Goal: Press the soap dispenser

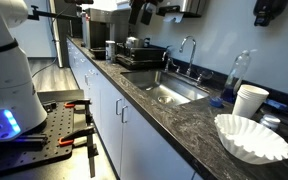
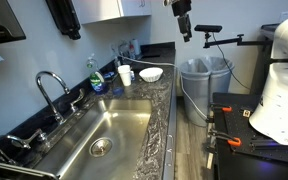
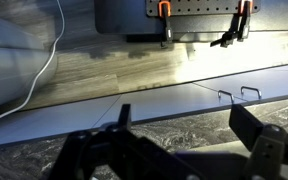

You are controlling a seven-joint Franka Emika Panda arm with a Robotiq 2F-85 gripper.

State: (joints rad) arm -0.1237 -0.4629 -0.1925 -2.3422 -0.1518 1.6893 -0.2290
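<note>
The gripper (image 3: 181,135) hangs high, fingers spread wide. Past the sink (image 2: 124,125), at the gripper's nine o'clock in an exterior view, the dispenser (image 2: 64,15) sits on the wall, well apart. The arm would best close its fingers, cross over and push the dispenser's lower front squarely.

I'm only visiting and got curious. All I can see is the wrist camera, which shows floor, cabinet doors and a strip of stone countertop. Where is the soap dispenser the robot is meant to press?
Observer: In an exterior view, the soap dispenser is a dark box mounted high on the wall behind the counter.
Operator: Is the gripper close to it?
Observer: No. The gripper hangs in the air well apart from it, touching nothing.
Operator: Does anything stand near the dispenser?
Observer: Yes. Roughly below it, a clear bottle of blue liquid and a white cup stand on the counter.
</note>
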